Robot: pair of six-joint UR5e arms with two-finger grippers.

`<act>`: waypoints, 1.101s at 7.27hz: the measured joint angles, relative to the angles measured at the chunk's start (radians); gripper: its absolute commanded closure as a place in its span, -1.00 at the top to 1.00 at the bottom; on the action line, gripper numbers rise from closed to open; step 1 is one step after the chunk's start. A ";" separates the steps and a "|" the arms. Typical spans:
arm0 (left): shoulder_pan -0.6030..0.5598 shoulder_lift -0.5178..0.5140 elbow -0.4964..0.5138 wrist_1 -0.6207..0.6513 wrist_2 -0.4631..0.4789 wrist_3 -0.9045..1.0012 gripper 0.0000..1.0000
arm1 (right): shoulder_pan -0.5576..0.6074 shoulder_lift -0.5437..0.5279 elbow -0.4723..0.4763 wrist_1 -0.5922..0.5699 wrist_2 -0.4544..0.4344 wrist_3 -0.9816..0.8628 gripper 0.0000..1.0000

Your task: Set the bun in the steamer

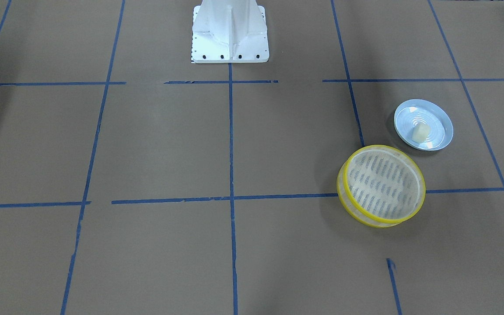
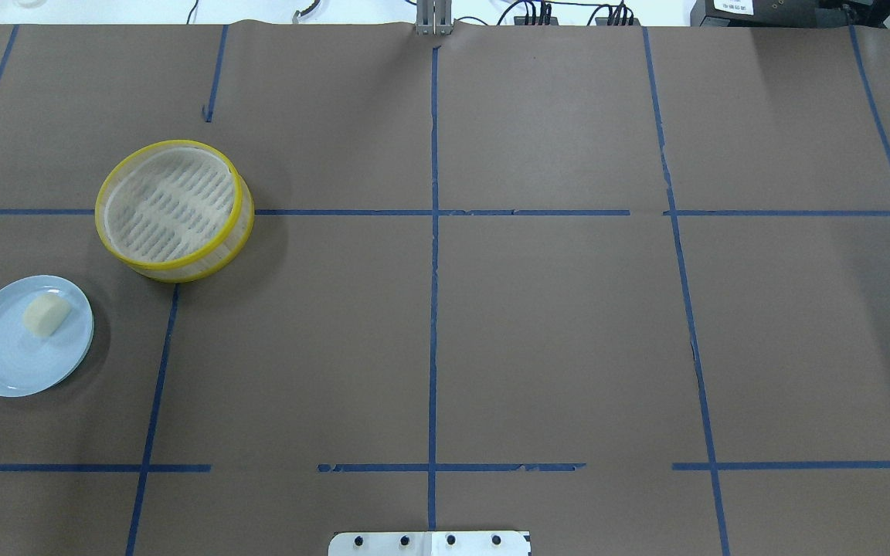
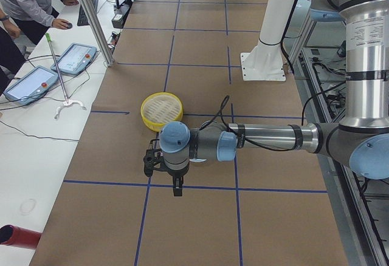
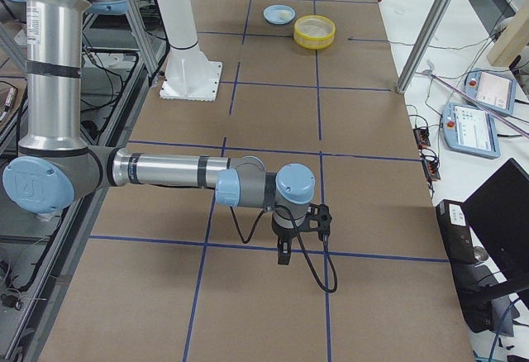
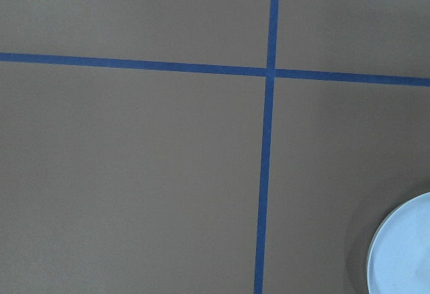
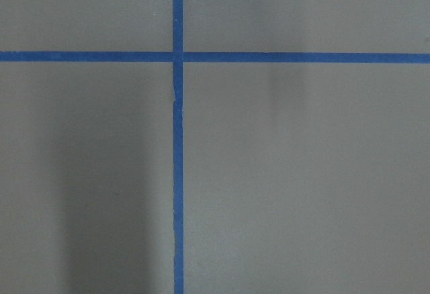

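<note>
Bun: we are seeing the bun (image 2: 46, 315) lying on the pale blue plate (image 2: 5, 367), a little toward the plate's 1 o'clock in the overhead view, nothing touching it.
Steamer: the steamer (image 2: 173, 209) is sitting empty at about 1 o'clock from the plate in that view, near it but not touching; its slatted floor is bare.
Left gripper: we are finding the left gripper (image 3: 176, 184) only in the view from the robot's left, hanging over the table, so we cannot tell whether its fingers are spread or closed. Its wrist camera is catching just the plate's rim (image 5: 403, 254) at its 4 o'clock corner.
Right gripper: the right gripper (image 4: 285, 250) is showing only in the view from the robot's right, well apart from plate and steamer; we cannot tell its finger state either.
Progress: we are judging the task as not yet begun, and the left arm as the nearer one.
Risk, squeeze: the bun is looking soft, so we are expecting that too firm a pinch could dent or tear it.
Risk, plate: the glossy plate is likely sliding easily; an off-centre descent could shove it or push the bun along it.
Risk, rim: we are wary that a low carry could clip the yellow rim (image 1: 384, 151) and tip or drag the light basket.
Risk, release: letting go too near the rim could leave the bun perched on it.
</note>
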 measured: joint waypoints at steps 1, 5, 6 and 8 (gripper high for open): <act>0.001 -0.004 -0.001 0.000 0.000 0.000 1.00 | 0.000 0.000 0.000 0.000 0.000 0.000 1.00; 0.056 -0.037 -0.150 -0.003 0.001 -0.088 1.00 | 0.000 0.000 0.000 0.000 0.000 0.000 1.00; 0.129 -0.039 -0.224 -0.005 0.011 -0.204 1.00 | 0.000 0.000 0.000 0.000 0.000 0.000 1.00; 0.265 -0.028 -0.327 -0.036 0.038 -0.347 1.00 | 0.000 0.000 0.000 0.000 0.000 0.000 1.00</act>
